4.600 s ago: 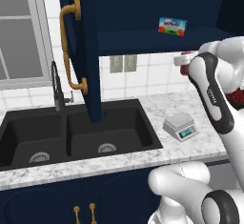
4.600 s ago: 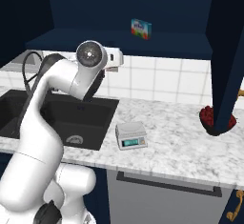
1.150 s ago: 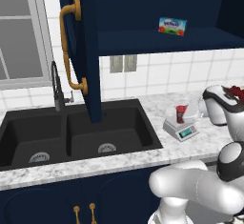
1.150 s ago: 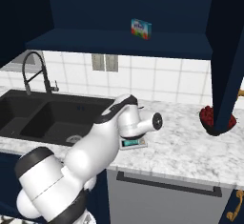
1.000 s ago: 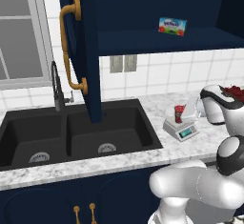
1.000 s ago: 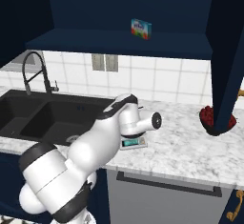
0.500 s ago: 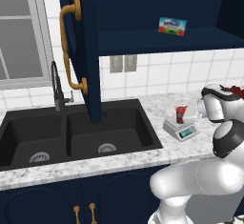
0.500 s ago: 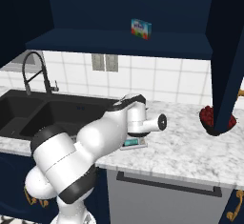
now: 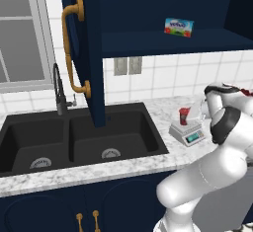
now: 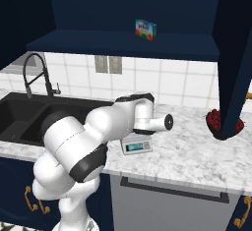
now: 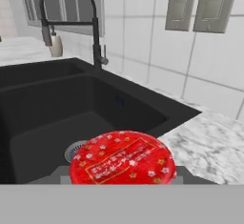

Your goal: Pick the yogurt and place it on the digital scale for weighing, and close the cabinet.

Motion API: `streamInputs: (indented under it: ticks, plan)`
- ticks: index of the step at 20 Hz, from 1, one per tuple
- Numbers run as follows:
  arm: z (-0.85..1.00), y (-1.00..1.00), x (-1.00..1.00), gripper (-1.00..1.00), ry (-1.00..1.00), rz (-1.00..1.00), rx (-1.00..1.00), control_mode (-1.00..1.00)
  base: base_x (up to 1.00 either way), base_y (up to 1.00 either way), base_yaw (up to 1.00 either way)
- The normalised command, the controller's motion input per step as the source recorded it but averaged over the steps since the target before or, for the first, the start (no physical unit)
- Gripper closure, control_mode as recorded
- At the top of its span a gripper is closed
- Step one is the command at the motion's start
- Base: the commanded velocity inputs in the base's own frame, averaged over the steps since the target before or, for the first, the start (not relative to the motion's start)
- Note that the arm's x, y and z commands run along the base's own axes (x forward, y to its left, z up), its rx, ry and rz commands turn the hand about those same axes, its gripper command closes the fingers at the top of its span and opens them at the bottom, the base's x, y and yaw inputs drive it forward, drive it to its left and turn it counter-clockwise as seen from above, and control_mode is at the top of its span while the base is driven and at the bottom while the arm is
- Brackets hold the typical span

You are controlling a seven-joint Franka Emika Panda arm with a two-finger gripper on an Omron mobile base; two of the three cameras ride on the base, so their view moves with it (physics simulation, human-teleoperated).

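The yogurt (image 9: pixel 184 116) stands on the digital scale (image 9: pixel 187 133), on the counter (image 9: pixel 148 164) right of the sink (image 9: pixel 74 142). The gripper (image 9: pixel 194 114) sits around the cup, but whether its jaws grip it cannot be told. The cabinet (image 9: pixel 86 48) door hangs open.

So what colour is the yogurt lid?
Red, with tiny pale stars on the yogurt lid; the hand view shows it best.

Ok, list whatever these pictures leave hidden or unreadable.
- Gripper: left base view, fingertips too small to tell whether they clamp the yogurt.
- Digital scale: right base view, the arm covers its platform.
- Scale display: too small to read.
- Carton print: too small to read.
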Motion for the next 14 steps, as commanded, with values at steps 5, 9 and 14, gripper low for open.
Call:
streamInputs:
  ticks: [5, 9, 14]
  plan:
    - [-0.34, -0.19, 0.06, 1.00, 0.00, 0.05, 0.00, -1.00, 0.00, 0.00, 0.00]
    - [-0.12, -0.12, 0.00, -1.00, 0.00, 0.03, 0.00, -1.00, 0.00, 0.00, 0.00]
    - [0.00, 0.00, 0.00, -1.00, 0.00, 0.00, 0.00, -1.00, 0.00, 0.00, 0.00]
